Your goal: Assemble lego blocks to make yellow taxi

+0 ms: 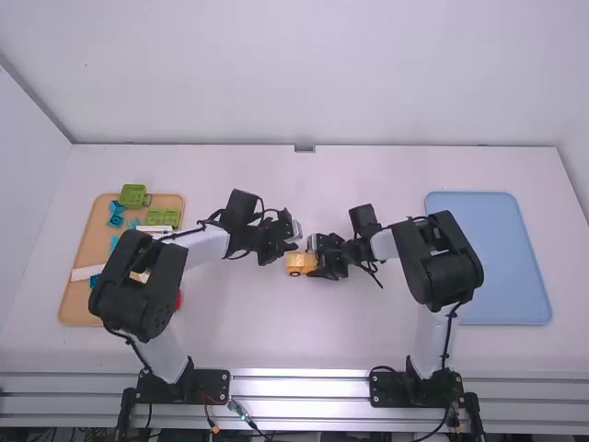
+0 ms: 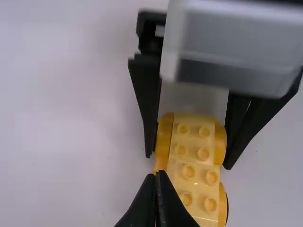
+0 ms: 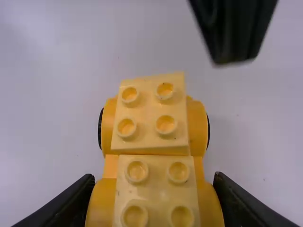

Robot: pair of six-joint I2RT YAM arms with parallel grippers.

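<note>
Between the arms, the yellow taxi body (image 3: 150, 147) is clasped at one end by the right gripper (image 2: 189, 160), its long axis pointed leftward, its free end near the left gripper (image 2: 158, 174), closed and empty.

Yellow car (image 1: 297, 264); right tool (image 1: 317, 259) against it
</note>
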